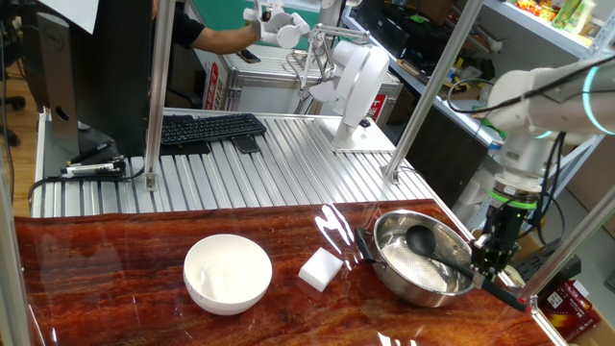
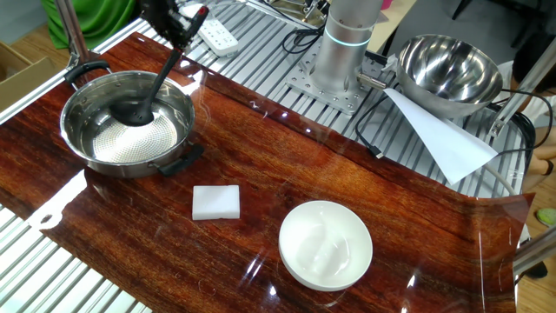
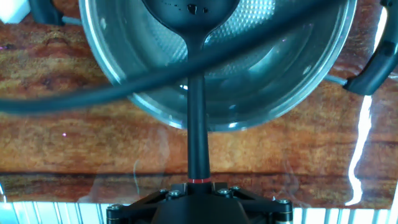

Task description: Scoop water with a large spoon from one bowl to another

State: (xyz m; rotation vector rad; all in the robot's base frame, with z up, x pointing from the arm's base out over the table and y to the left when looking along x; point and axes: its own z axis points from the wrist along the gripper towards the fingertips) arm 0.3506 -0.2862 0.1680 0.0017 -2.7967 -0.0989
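Jaws grip the spoon [image 3: 198, 134] handle; its cup sits ahead in the steel bowl [image 3: 298, 87]. Lift slowly, keeping it level.

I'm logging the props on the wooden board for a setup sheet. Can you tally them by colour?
Steel: 1, the steel bowl
White: 2, the white bowl and the white block
Black: 1, the ladle, its handle in the gripper
Total: 4
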